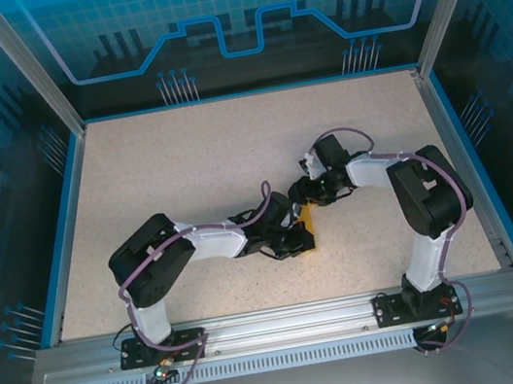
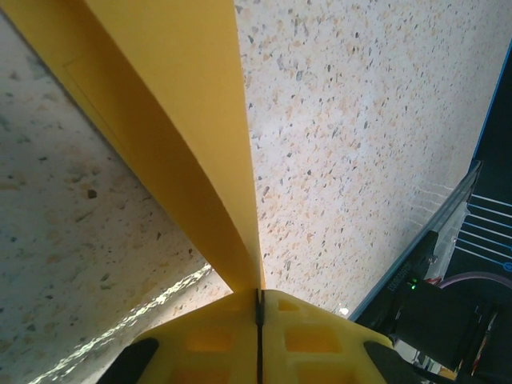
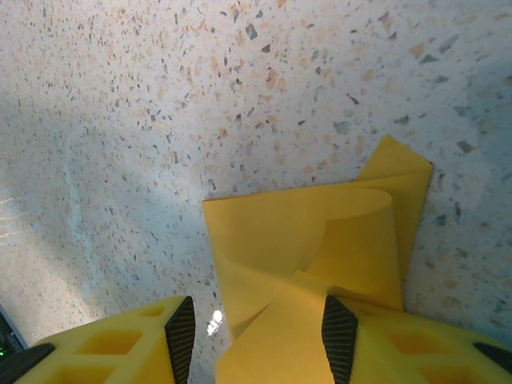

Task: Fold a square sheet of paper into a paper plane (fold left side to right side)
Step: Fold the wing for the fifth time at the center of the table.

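Note:
The square sheet of paper (image 1: 309, 224) is orange-yellow and lies near the table's middle, doubled over and curled rather than flat. My left gripper (image 1: 301, 241) is at its near side. In the left wrist view the left gripper (image 2: 258, 292) is shut on the sheet's edge, and the paper (image 2: 184, 120) rises from the pinch as a long folded strip. My right gripper (image 1: 302, 194) is at the sheet's far side. In the right wrist view the right gripper (image 3: 259, 336) stands open, with the curled paper (image 3: 320, 232) lying between its fingers (image 3: 180, 336) on the table.
The speckled table (image 1: 183, 165) is bordered by a blue rim (image 1: 65, 224) and metal frame posts (image 1: 23, 63). The two forearms nearly meet over the sheet. In the left wrist view the blue rim (image 2: 448, 216) and dark hardware (image 2: 424, 312) sit at the right.

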Controlling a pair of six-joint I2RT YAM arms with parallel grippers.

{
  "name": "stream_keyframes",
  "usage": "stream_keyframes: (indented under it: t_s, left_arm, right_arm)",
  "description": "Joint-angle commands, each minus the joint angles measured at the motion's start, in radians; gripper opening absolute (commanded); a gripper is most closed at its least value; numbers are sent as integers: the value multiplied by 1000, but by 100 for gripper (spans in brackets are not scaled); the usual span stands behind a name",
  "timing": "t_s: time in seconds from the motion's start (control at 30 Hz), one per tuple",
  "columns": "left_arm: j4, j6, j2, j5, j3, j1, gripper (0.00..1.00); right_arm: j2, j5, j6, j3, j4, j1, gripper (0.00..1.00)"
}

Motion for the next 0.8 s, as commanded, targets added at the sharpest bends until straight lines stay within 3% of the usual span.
stream_keyframes:
  t_s: [0.0,0.17,0.33,0.77]
  left_arm:
    - [-16,25,-5,10,21,-12,5]
    - [-18,26,-9,9,21,-11,5]
    - [-18,41,-57,0,-3,-10,26]
    - [-192,114,-208,-33,-28,25,42]
  right_arm:
    - [59,83,-14,-21,-104,5,51]
    - [57,81,-13,-22,-102,7,51]
    - [54,80,-13,-22,-106,6,51]
    - [50,82,-14,-20,-107,6,51]
